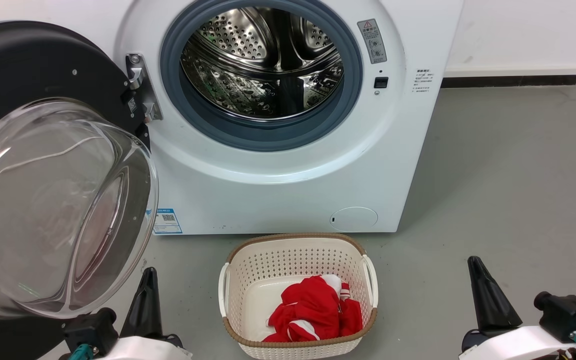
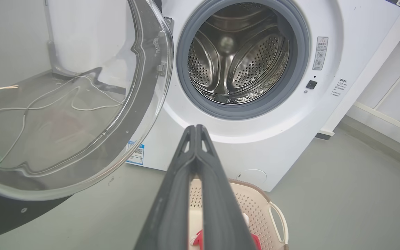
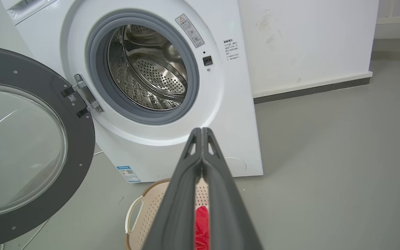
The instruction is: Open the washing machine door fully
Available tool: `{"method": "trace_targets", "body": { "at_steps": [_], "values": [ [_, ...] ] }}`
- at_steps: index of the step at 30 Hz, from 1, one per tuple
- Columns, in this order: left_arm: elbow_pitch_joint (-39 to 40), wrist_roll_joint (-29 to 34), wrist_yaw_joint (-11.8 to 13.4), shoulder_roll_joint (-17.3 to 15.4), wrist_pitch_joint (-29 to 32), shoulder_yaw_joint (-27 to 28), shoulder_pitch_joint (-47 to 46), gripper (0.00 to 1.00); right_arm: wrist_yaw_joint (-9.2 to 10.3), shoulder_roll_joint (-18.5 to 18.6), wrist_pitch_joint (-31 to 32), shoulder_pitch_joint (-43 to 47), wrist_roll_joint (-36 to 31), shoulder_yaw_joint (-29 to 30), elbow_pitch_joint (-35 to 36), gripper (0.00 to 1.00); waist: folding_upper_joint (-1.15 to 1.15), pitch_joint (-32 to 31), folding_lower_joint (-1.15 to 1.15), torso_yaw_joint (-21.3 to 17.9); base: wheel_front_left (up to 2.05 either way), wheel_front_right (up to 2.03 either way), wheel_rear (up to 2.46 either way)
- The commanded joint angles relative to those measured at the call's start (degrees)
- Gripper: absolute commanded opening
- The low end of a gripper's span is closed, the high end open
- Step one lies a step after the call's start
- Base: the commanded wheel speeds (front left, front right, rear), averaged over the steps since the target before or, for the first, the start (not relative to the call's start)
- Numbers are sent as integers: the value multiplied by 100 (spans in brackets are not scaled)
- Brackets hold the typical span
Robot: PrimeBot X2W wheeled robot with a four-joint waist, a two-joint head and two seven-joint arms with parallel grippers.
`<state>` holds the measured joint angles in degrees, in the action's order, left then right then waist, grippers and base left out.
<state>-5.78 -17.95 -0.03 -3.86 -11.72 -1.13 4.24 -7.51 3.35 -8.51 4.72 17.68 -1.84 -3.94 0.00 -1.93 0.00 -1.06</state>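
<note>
While the washing machine door (image 1: 43, 60) gapes, left claw (image 1: 148, 280) — clenched, like right claw (image 1: 474, 267) — sits beside its rim.

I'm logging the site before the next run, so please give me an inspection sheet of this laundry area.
Surface: grey floor, a few small specks.
Job's things: washing machine door swung wide to the left on its hinge; washing machine drum looks empty.
Clutter: basket in front of the machine, red cloth inside.
Hands: left hand shut, empty; right hand shut, empty; both apart from the door.
Cables: white cable on the floor, seen through the door glass.
Surroundings: white wall, dark skirting.
</note>
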Motion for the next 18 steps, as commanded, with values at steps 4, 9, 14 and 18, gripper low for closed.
{"method": "trace_targets", "body": {
  "at_steps": [4,9,14,18],
  "values": [
    [19,-574,-69,-6,120,80,-223,0,0,64,69,-244,634,24,-5,0,0,8,0,4,0,0,0],
    [-36,-1078,-119,1,242,126,-284,0,1,89,139,-309,1173,41,-77,0,0,18,0,9,0,0,0],
    [-91,-1552,-166,8,357,172,-344,0,1,108,209,-371,1672,62,-142,0,0,27,0,13,0,0,0],
    [-124,-1825,-197,12,424,200,-376,0,1,119,251,-404,1961,76,-182,0,0,32,0,16,0,0,0]
  ]
}}
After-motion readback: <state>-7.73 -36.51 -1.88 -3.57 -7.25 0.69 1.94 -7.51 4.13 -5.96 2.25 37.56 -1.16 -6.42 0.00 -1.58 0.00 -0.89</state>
